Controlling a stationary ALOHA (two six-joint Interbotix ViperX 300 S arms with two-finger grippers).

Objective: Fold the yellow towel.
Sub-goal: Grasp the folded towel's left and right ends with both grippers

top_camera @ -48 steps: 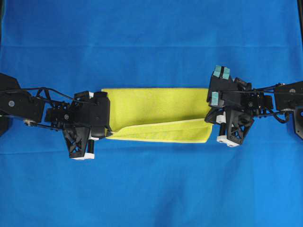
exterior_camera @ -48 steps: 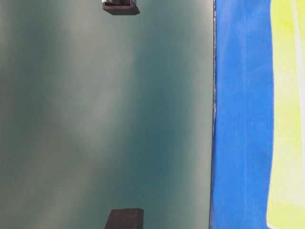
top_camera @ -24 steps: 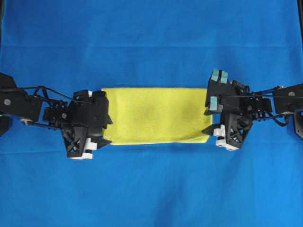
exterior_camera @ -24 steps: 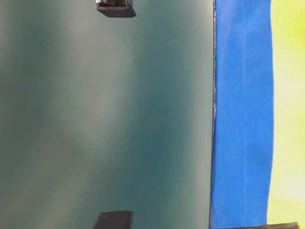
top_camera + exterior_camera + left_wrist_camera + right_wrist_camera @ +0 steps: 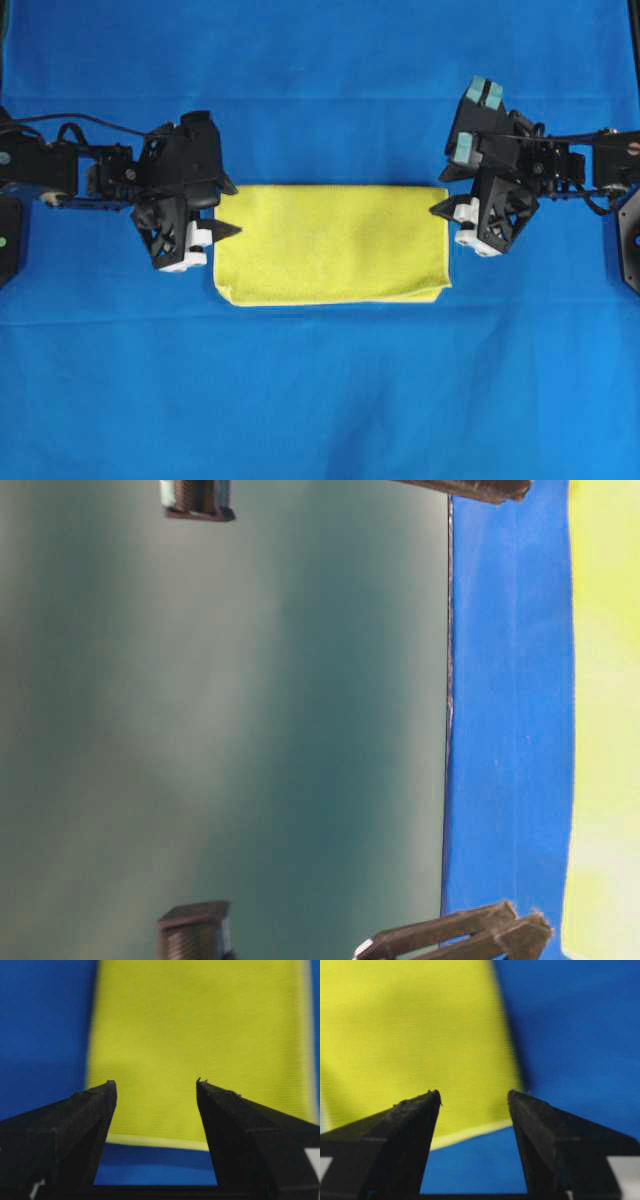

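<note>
Since 1 second earlier I had let go of the near hem and swung both arms toward the far side of the blue cloth, and the raised flap had dropped flat. The yellow towel lay in the middle of the blue cloth as a neat rectangle folded in 2. My left gripper stood at its left edge and my right gripper at its right edge, both with jaws spread wide and nothing between them; the wrist views showed only cloth past the tips. Whether the tips hung clear of the towel I could not quite tell from above.

I judged the 1st fold finished and the release done. The next move, if a 2nd fold was wanted, called for pinching 1 short end and carrying it across to the other.
</note>
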